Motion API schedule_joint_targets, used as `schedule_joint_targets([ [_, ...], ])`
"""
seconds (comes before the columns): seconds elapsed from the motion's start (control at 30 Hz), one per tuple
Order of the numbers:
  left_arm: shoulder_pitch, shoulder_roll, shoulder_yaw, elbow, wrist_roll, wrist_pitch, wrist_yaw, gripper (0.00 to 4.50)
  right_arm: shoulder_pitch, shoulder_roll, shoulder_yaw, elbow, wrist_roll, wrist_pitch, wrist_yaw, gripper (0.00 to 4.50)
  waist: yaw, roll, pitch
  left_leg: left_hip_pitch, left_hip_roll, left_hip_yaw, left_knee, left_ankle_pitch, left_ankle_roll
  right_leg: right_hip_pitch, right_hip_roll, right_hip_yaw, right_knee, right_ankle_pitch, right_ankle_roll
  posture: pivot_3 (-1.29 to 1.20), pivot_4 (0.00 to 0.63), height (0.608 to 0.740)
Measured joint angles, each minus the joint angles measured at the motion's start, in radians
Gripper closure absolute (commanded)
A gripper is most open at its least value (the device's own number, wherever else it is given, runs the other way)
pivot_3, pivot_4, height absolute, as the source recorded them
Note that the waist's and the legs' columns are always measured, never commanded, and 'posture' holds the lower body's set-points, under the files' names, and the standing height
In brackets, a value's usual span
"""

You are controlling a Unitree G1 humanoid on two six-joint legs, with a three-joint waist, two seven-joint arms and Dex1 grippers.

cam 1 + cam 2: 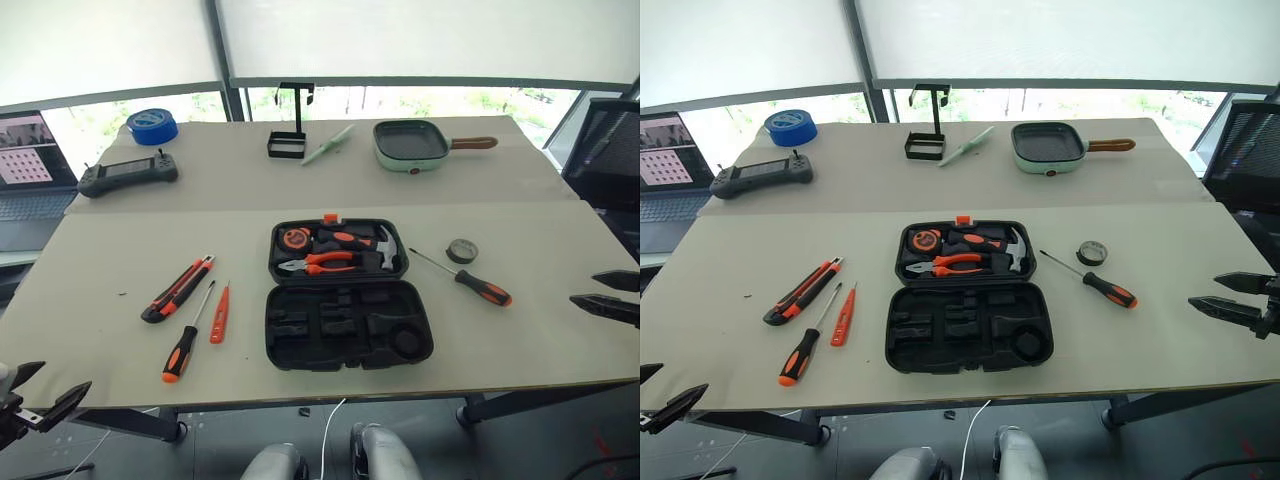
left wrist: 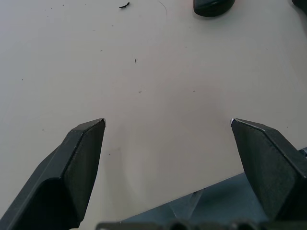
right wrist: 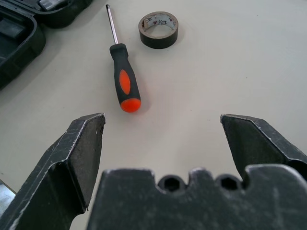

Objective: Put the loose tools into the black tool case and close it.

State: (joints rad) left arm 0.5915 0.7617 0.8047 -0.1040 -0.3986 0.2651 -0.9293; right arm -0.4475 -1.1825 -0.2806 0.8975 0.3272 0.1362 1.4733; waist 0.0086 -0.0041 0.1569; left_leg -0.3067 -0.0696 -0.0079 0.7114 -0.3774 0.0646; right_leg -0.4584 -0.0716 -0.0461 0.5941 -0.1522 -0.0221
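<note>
Right pincer (image 3: 163, 120) agape; black tool case (image 1: 348, 325) open, pliers (image 1: 325, 263), hammer (image 1: 385, 250) inside.

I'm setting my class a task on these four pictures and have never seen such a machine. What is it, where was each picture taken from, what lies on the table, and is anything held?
It is a two-armed humanoid robot. Two pictures come from its head, one from each wrist. The left gripper and right gripper are open and hold nothing. On the table lies the open black tool case. To its left: utility knife, screwdriver, thin small screwdriver. To its right: another screwdriver and a small tape roll.
</note>
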Motion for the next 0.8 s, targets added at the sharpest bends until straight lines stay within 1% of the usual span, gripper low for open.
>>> schedule_joint_targets([
  [0.13, -0.012, 0.001, -0.002, -0.011, 0.012, 0.005, 0.021, 0.00, -0.001, 0.000, 0.000, 0.037, -0.010, -0.039, 0.001, 0.03, 0.002, 0.000, 0.000, 0.000, 0.000, 0.000, 0.000, 0.000, 0.000, 0.000, 0.000, 0.000, 0.000, 0.000, 0.000, 0.00, 0.150, 0.740],
  [0.27, -0.038, 0.017, -0.020, -0.082, 0.021, 0.094, 0.063, 0.00, 0.002, 0.006, -0.009, 0.022, -0.003, -0.054, 0.008, 0.03, 0.002, 0.000, 0.000, 0.000, 0.000, 0.000, 0.000, 0.000, 0.000, 0.000, -0.001, 0.000, 0.000, 0.000, 0.000, 0.00, 0.150, 0.740],
  [0.4, -0.113, 0.023, -0.024, -0.245, -0.096, 0.301, 0.122, 0.00, 0.043, 0.045, -0.040, -0.250, 0.088, 0.047, 0.017, 0.03, -0.001, 0.001, 0.000, 0.000, 0.000, -0.001, 0.000, 0.000, 0.000, 0.000, 0.000, 0.000, 0.001, 0.000, 0.000, 0.00, 0.150, 0.740],
  [0.47, -0.146, 0.026, -0.049, -0.341, -0.152, 0.407, 0.163, 0.00, 0.109, 0.074, -0.057, -0.482, 0.159, 0.143, -0.001, 0.03, -0.002, 0.001, -0.001, 0.000, 0.000, -0.001, 0.000, 0.000, 0.000, 0.000, 0.000, 0.000, 0.001, 0.000, 0.000, 0.00, 0.150, 0.740],
  [0.63, -0.166, 0.028, -0.196, -0.474, -0.179, 0.617, 0.265, 0.00, 0.227, 0.146, -0.048, -0.995, 0.329, 0.349, -0.100, 0.03, 0.002, 0.002, 0.000, 0.000, -0.001, -0.002, 0.000, -0.003, -0.006, 0.000, 0.001, 0.000, 0.001, 0.000, 0.001, 0.00, 0.150, 0.740],
  [0.77, -0.195, 0.025, -0.282, -0.505, -0.183, 0.695, 0.319, 0.00, 0.221, 0.175, -0.021, -1.251, 0.423, 0.432, -0.180, 0.03, 0.005, 0.001, 0.000, 0.001, -0.001, -0.003, 0.001, -0.004, -0.009, 0.001, 0.001, -0.001, 0.001, 0.000, 0.001, 0.00, 0.150, 0.740],
  [0.8, -0.197, 0.021, -0.294, -0.504, -0.182, 0.701, 0.326, 0.00, 0.219, 0.178, -0.012, -1.275, 0.434, 0.439, -0.191, 0.03, 0.005, 0.000, 0.000, 0.001, -0.001, -0.003, 0.001, -0.004, -0.009, 0.001, 0.001, -0.001, 0.001, 0.000, 0.001, 0.00, 0.150, 0.740],
])
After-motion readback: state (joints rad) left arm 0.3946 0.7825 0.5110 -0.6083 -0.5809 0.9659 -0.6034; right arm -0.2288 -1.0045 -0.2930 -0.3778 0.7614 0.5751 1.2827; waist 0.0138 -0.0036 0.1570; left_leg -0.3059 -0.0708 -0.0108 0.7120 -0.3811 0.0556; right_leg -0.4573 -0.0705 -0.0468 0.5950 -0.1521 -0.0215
